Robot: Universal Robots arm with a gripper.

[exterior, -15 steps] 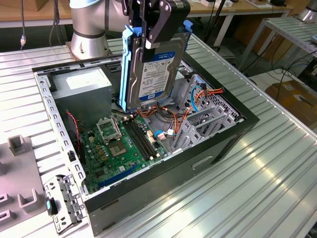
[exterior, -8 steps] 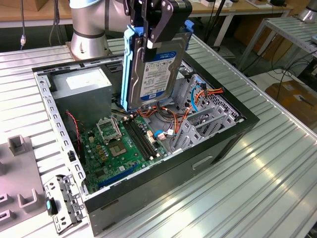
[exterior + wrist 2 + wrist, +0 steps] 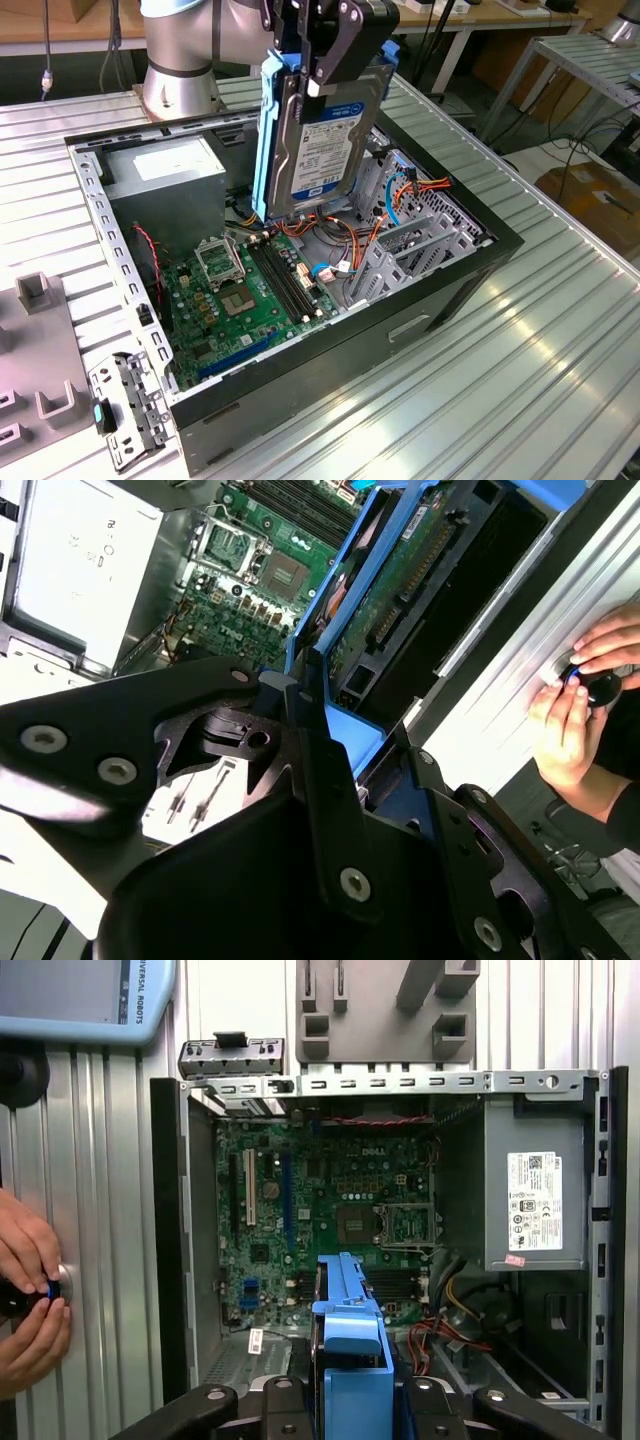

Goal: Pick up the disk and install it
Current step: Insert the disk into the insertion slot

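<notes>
Grey-metal and rectangular, the flat hard disk (image 3: 322,140), with its white label and blue plastic side rails, hung upright on edge above the open black computer case (image 3: 300,400). Its lower end was just over the green motherboard (image 3: 255,290). The black gripper (image 3: 316,72) was clamped on the disk's upper end, its fingers pressing the two flat faces. Inside the case, a big grey box with a white sticker (image 3: 165,175) sat toward the exterior view's left, and orange and red cables (image 3: 350,245) lay below the disk. A small metal cage (image 3: 125,410) lay on the ribbed aluminium table (image 3: 520,380) just beside the case. In the first wrist view, a person's hands (image 3: 25,1260) rested on the table near the case, around a small dark knob.
</notes>
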